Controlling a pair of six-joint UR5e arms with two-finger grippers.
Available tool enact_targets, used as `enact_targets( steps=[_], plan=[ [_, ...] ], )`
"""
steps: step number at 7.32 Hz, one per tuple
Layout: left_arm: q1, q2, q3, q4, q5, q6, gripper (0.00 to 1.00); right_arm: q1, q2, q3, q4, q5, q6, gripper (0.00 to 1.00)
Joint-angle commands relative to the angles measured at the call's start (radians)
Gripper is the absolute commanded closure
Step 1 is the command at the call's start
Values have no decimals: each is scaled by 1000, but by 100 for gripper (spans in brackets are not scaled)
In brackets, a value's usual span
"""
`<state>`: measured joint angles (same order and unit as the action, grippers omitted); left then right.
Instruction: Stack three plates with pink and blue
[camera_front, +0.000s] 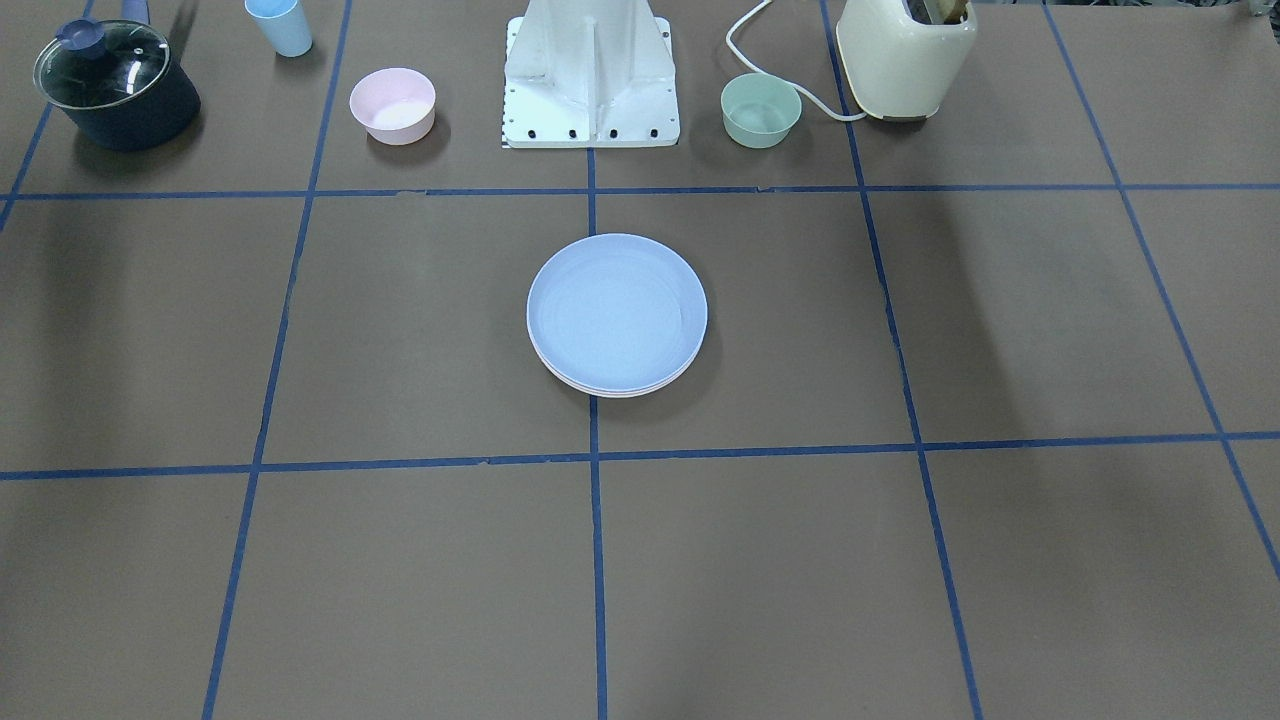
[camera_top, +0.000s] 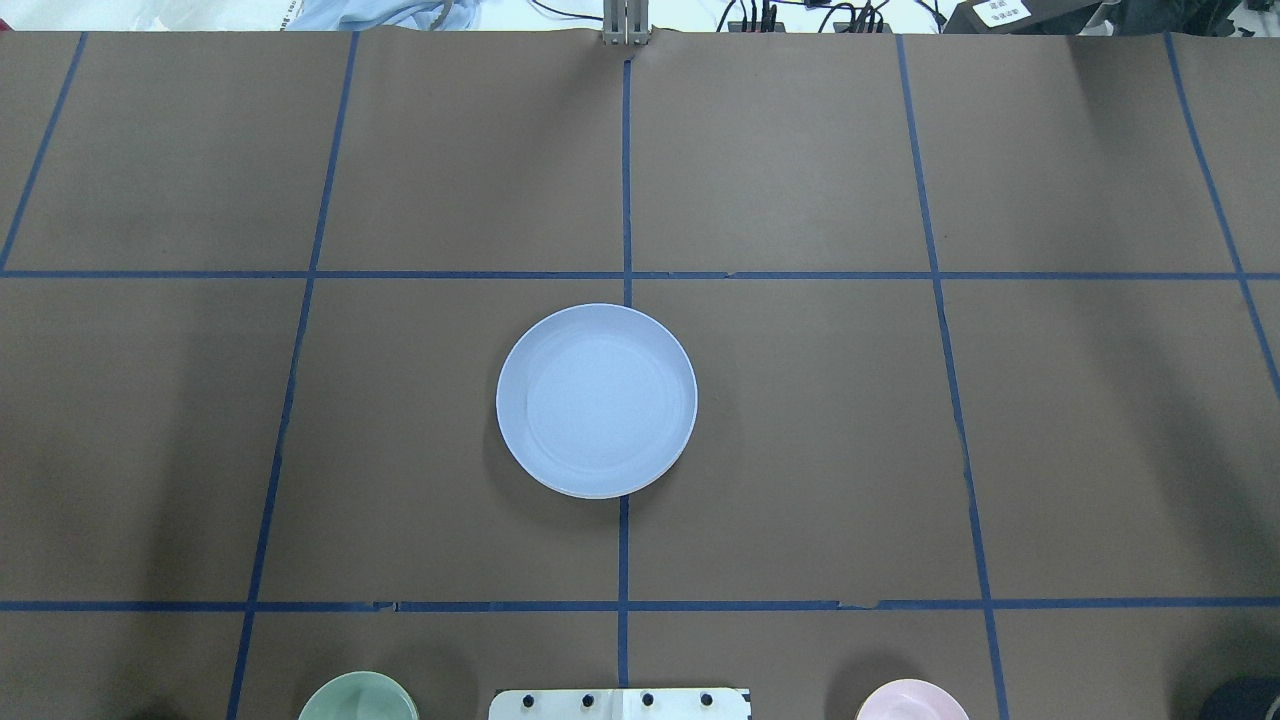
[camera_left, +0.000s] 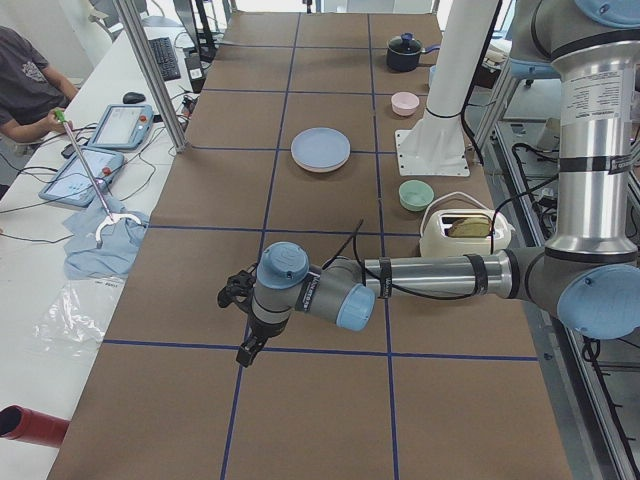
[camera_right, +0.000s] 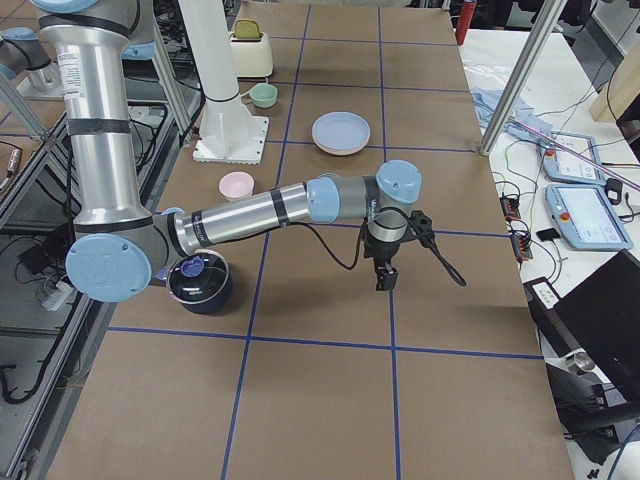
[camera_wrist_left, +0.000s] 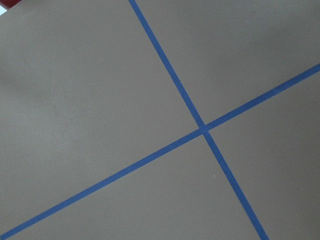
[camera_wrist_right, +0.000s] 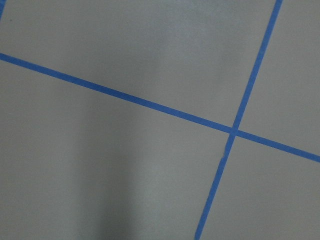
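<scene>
The pale blue plate lies on top of a stack at the table's middle, and also shows in the overhead view. Pale rims of plates under it show at the stack's front edge; I cannot tell their colours apart. My left gripper hangs over the table far from the stack, seen only in the exterior left view. My right gripper hangs over the opposite end, seen only in the exterior right view. I cannot tell whether either is open or shut. Both wrist views show only bare table and blue tape, but for part of a red object at the left one's top left corner.
By the robot base stand a small pink bowl, a small green bowl, a light blue cup, a lidded dark pot and a cream toaster. An operator sits beside the table.
</scene>
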<state>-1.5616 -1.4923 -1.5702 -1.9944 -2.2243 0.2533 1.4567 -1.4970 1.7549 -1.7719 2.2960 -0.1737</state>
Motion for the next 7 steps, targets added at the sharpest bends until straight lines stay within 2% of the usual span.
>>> enact_targets(
  steps=[1, 5, 7],
  plan=[
    [-35, 18, -1, 35, -2, 0, 0, 22, -91, -37, 6, 2, -24, 0],
    [-35, 18, -128, 351, -6, -12, 0, 89, -106, -37, 6, -1, -7, 0],
    [-34, 18, -116, 367, -109, -26, 0, 128, -120, -40, 3, 0, -6, 0]
  ],
)
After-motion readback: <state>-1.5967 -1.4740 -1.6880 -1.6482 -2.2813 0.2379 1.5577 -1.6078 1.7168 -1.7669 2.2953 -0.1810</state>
